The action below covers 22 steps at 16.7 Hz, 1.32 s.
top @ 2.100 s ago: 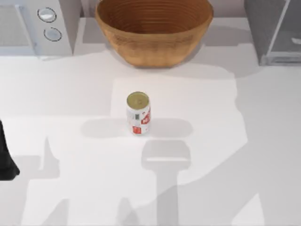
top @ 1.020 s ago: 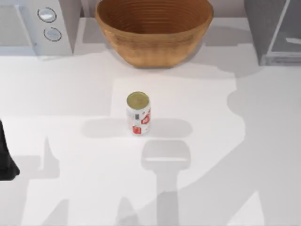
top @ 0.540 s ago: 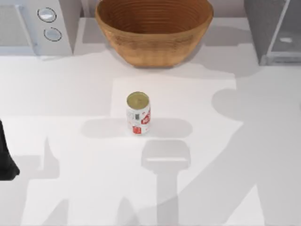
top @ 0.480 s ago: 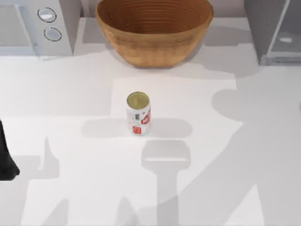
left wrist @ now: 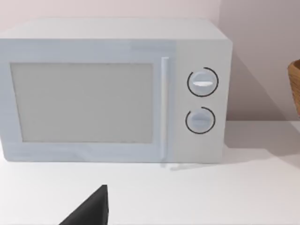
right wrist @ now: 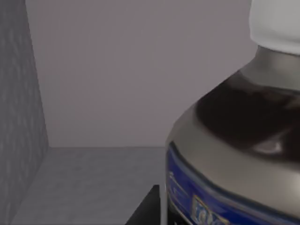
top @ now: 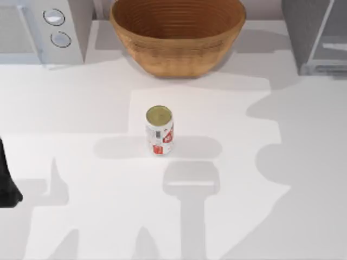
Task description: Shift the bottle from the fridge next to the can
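Note:
The can (top: 159, 130), white with red marks and a gold top, stands upright mid-table in the top view. The grey fridge (top: 317, 35) is at the back right corner. In the right wrist view the bottle (right wrist: 234, 140) is very close inside the fridge's grey interior, showing dark liquid, a white cap (right wrist: 276, 18) and a blue label. A dark part of my right gripper (right wrist: 146, 208) sits right beside the bottle's label. My left arm (top: 6, 184) is parked at the table's left edge.
A big woven basket (top: 178, 32) stands at the back centre. The white microwave (top: 43, 30) with two knobs is at the back left, and the left wrist view faces the microwave (left wrist: 112, 93). Bare white tabletop (top: 81, 108) surrounds the can.
The arm shadow over the right side of the table has shifted and changed shape. The can and the left arm have not moved.

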### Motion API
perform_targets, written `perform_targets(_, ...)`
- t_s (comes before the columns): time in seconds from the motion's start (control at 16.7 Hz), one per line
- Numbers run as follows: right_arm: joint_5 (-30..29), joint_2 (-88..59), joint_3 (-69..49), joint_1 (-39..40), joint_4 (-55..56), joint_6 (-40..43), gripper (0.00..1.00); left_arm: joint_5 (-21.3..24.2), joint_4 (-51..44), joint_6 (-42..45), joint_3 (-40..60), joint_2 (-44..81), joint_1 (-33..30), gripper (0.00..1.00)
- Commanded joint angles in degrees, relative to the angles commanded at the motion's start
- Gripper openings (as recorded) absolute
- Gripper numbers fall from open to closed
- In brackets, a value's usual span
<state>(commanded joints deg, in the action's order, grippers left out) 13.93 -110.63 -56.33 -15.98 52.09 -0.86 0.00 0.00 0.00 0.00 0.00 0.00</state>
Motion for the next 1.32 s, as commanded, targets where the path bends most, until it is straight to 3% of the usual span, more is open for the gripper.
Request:
perform_targets(0.3,2.16,9.89,13.5,-1.9,5.09,0.02,0.0,0.0,0.0,0.0,0.0,0.0,0.0,1.0)
perform_targets(0.78,0.36,9.52,14.52,0.14,6.6,-0.09,0.0,0.0,0.0,0.0,0.0,0.0,0.0,1.0)
perform_targets(1.02,-10.54,5.11,15.28,10.93,10.86,-0.11,0.0,0.0,0.0,0.0,0.0,0.0,0.0,1.0)
perform_targets(1.32,-33.52,-0.26,17.18,33.72,17.74,-0.03,0.0,0.0,0.0,0.0,0.0,0.0,0.0,1.0)
